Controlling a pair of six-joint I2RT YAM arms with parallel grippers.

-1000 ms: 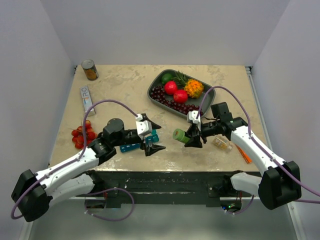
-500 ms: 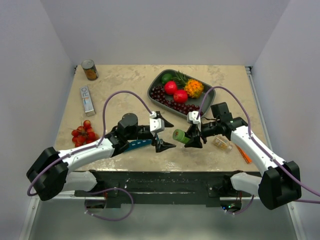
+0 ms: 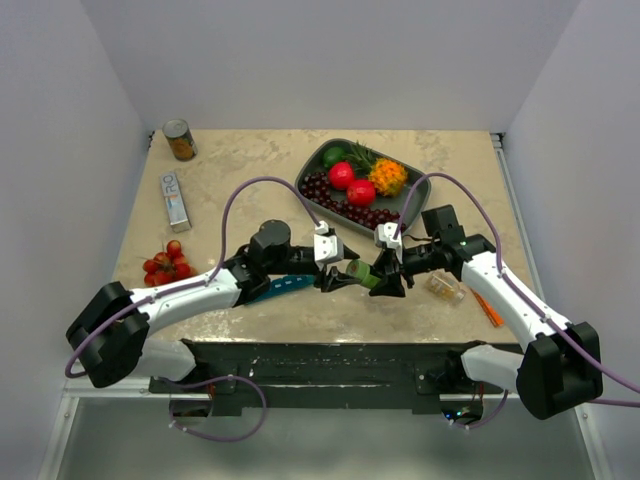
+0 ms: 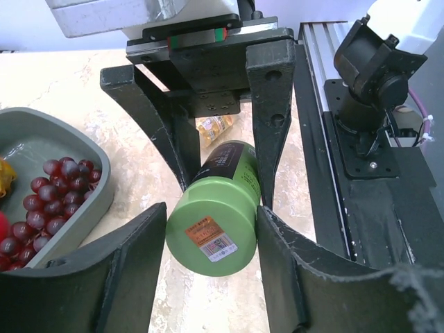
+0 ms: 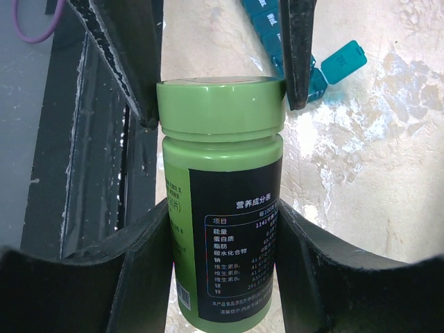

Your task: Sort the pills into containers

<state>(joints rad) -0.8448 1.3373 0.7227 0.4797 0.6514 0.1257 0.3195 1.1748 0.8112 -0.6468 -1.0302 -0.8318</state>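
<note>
One long teal-blue plastic pill-organizer strip (image 3: 283,287) lies on the beige worktop (image 3: 250,170) under the left arm, long axis left-right (right end slightly farther). The left pincer (image 3: 347,277) pinches the cap of one green plastic bottle (image 3: 362,274); the right pincer (image 3: 385,278) pinches its body.

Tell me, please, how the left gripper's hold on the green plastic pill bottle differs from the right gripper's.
The left gripper pinches the green plastic pill bottle at its pale green cap; the right gripper clamps its black-labelled body. The left gripper reaches in from the left, the right gripper from the right. Both hold the one bottle, lying sideways between them.
</note>
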